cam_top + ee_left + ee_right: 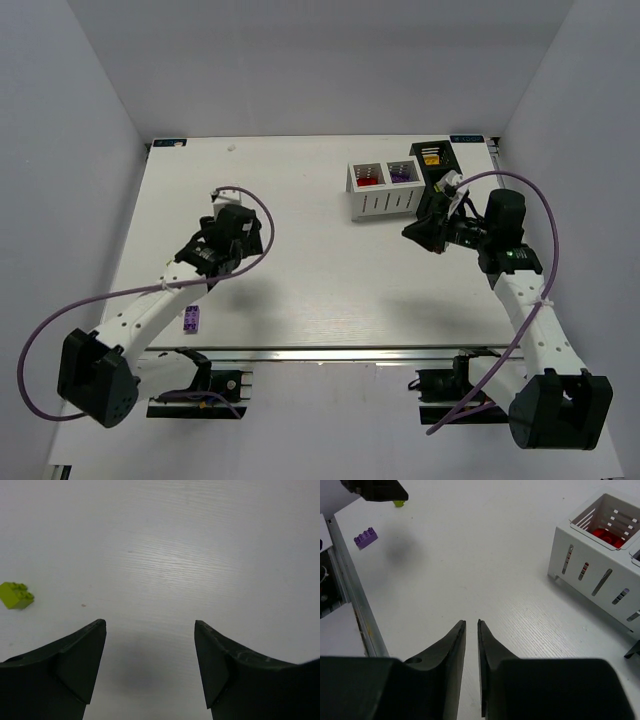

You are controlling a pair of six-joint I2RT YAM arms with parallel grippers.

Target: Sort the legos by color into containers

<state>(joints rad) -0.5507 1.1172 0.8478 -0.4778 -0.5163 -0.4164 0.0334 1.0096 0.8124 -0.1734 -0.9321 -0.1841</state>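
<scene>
My left gripper [224, 214] hovers over bare table at the left; in its wrist view it stands [150, 622] open with nothing between the fingers. A lime green lego [16, 595] lies to its left. A purple lego [190, 319] lies near the front edge, also in the right wrist view [365, 537]. My right gripper [416, 232] hangs just in front of the white box [385, 203]; its jaws [471, 621] are nearly together, a thin slit between them, holding nothing. The box holds red legos [367, 178] and purple legos [402, 172]. The black bin [447, 151] holds yellow and orange legos [431, 157].
The white box [592, 577] stands at the right of my right wrist view, red legos [607, 534] showing inside. The table's metal front rail [350, 595] runs along the left of that view. White walls enclose the table on three sides.
</scene>
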